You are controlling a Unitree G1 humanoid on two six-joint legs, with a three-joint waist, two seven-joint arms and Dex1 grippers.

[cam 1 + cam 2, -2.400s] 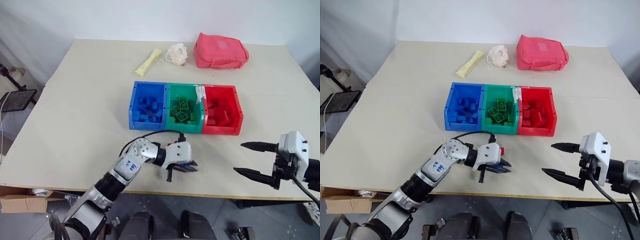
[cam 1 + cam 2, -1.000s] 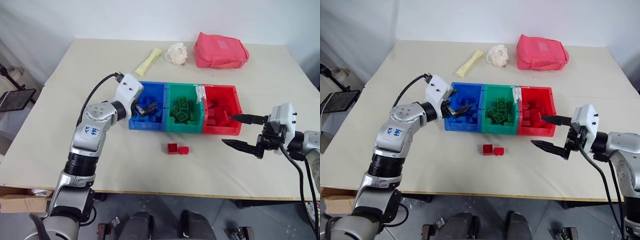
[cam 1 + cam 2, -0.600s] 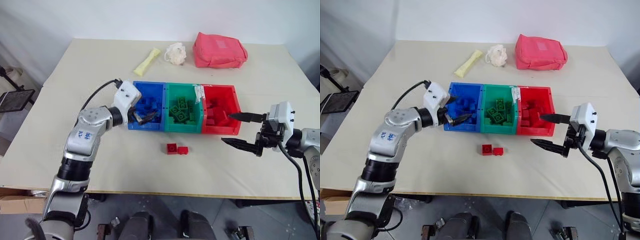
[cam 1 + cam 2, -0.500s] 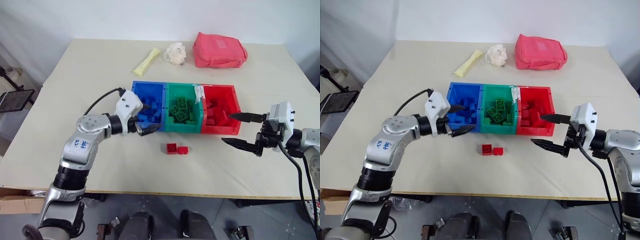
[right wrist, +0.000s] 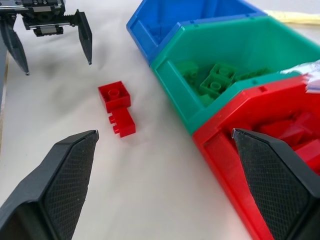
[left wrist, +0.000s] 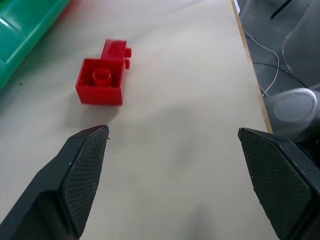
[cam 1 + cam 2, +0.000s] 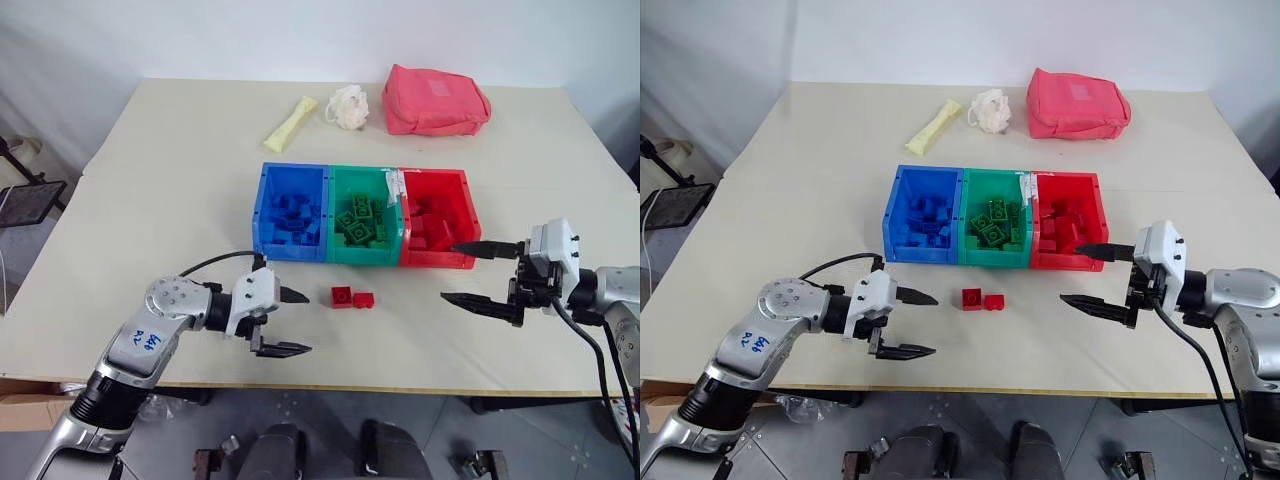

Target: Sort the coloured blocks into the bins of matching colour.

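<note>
Two red blocks wait on the table, just past my left gripper. It came back from the blue bin empty and spread wide. They belong in the red bin.

**Count of things on the desk**

There are 3 bins in 1 row: 1 blue bin, 1 green bin and 1 red bin. Each holds several blocks of its own colour, too piled up to count. 2 red blocks lie loose on the desk, touching each other. At the far side lie 1 pink pouch, 1 white crumpled wad and 1 yellow wrapper.
</note>
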